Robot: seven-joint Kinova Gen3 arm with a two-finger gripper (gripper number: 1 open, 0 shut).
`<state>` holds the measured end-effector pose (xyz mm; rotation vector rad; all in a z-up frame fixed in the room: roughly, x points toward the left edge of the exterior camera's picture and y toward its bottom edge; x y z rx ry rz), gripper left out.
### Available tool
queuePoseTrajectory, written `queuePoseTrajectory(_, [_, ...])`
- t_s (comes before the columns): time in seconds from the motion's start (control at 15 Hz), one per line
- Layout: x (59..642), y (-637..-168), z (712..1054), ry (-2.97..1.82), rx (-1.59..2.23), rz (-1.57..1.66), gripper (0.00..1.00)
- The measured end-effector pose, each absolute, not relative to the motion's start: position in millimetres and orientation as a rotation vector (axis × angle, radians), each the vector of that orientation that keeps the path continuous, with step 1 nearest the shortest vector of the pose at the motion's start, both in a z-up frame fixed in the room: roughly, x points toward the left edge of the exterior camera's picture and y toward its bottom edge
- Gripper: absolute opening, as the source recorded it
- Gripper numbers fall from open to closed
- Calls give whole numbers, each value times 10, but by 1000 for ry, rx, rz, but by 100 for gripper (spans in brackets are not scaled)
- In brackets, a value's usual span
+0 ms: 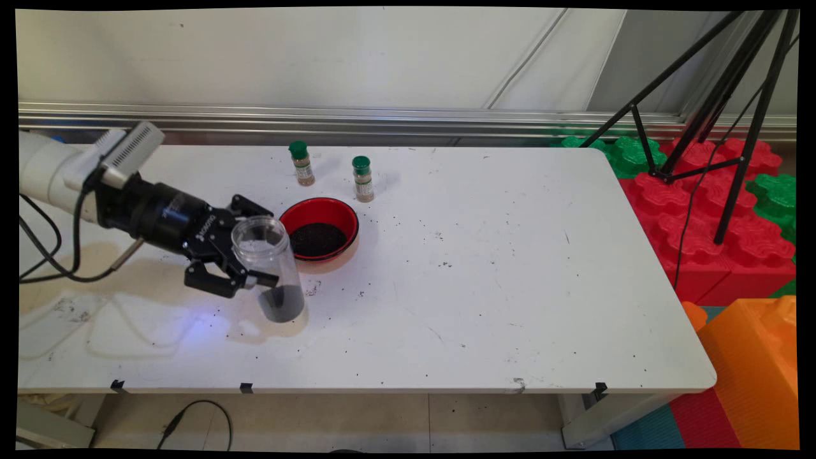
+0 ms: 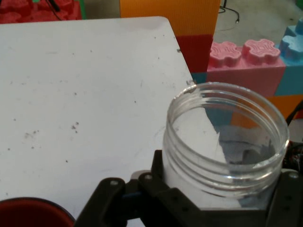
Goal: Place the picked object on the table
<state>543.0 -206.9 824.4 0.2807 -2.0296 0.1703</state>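
Note:
My black gripper (image 1: 245,258) is shut on a clear plastic jar (image 1: 268,268) with an open mouth and dark grains in its bottom. The jar stands nearly upright, slightly tilted, its base at or just above the white table (image 1: 484,299). In the hand view the jar's threaded rim (image 2: 227,137) fills the lower right, clasped between the fingers (image 2: 156,189). Just right of the jar sits a red bowl (image 1: 319,229) holding dark grains; its edge (image 2: 33,215) shows at the bottom left of the hand view.
Two small spice bottles with green caps (image 1: 301,163) (image 1: 363,178) stand behind the bowl. Dark grains are scattered over the table. A black tripod (image 1: 720,115) and big red, green and orange foam blocks (image 1: 707,217) stand off the table's right end.

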Motion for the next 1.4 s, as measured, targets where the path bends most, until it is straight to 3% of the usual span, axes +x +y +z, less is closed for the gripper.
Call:
queuePoseTrajectory(1.2, [5402,-2120,7608,-2051,299,147,0])
queuePoseTrajectory(1.27, [5401,-2125,7590,-2052,299,147,100])
queuePoseTrajectory(1.4, [5403,-2132,7561,-2053,299,147,100])
